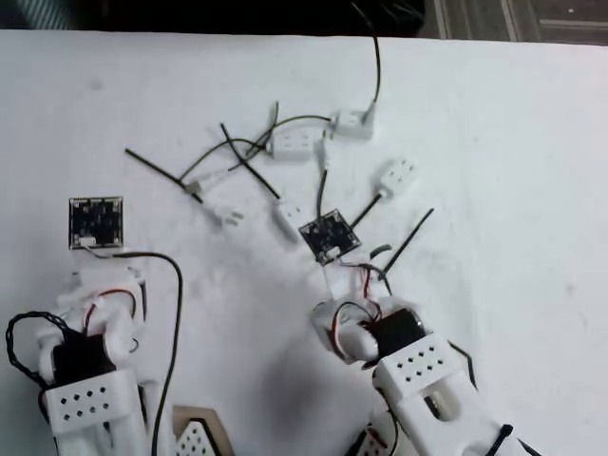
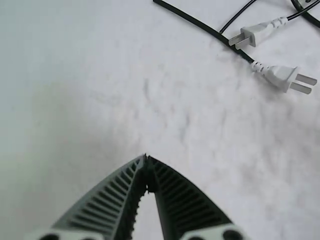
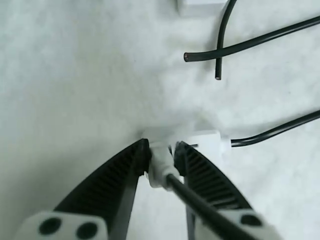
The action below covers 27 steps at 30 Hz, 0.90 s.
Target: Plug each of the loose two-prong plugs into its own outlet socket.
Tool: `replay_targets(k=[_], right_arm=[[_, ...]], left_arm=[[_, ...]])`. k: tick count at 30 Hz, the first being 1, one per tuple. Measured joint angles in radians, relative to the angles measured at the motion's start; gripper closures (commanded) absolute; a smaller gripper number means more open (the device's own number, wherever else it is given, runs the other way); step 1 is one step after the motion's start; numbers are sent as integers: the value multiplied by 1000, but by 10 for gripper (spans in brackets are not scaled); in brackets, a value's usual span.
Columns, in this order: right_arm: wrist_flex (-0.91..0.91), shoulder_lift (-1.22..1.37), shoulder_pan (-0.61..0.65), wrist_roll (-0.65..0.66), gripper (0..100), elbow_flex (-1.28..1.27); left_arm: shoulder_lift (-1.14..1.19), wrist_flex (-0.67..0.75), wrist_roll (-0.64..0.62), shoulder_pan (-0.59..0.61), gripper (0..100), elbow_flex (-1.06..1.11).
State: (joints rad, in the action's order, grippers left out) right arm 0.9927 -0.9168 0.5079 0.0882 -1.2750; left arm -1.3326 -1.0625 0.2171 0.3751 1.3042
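Right wrist view has me puzzled: why is the right gripper [image 3: 162, 148] pinched on the body of that white plug [image 3: 156, 171], with its cord [image 3: 200, 205] running off to the lower right?

Re: my guess is that clamping the body leaves the prongs free to go in. A white piece [image 3: 206, 141] with its own black cord touches the plug just right of centre. It could be its socket, but I can't tell if anything's seated.

And the left one?

Re: left gripper [image 2: 146, 161] is closed on nothing, tips together at lower middle over bare table [image 2: 75, 100]. One loose plug [image 2: 252, 34] and a second loose plug [image 2: 283, 76] lie at the upper right, well apart from it — next in line, I'd say. In the high view an outlet socket [image 1: 397, 176] right of centre looks unfilled.
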Motion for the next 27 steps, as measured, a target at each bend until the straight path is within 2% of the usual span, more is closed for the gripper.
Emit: replay_targets(k=[5, 10, 17, 22, 27], right_arm=[[12, 0, 0, 0, 919, 2], [17, 0, 0, 0, 918, 15], [146, 12, -2, 2, 918, 92], [157, 12, -2, 3, 918, 95], [160, 12, -2, 3, 874, 95]], left_arm=[[0, 0, 0, 0, 976, 0], [0, 0, 0, 0, 976, 0], [0, 0, 0, 0, 976, 0], [0, 0, 0, 0, 976, 0], [0, 0, 9, 0, 976, 0]])
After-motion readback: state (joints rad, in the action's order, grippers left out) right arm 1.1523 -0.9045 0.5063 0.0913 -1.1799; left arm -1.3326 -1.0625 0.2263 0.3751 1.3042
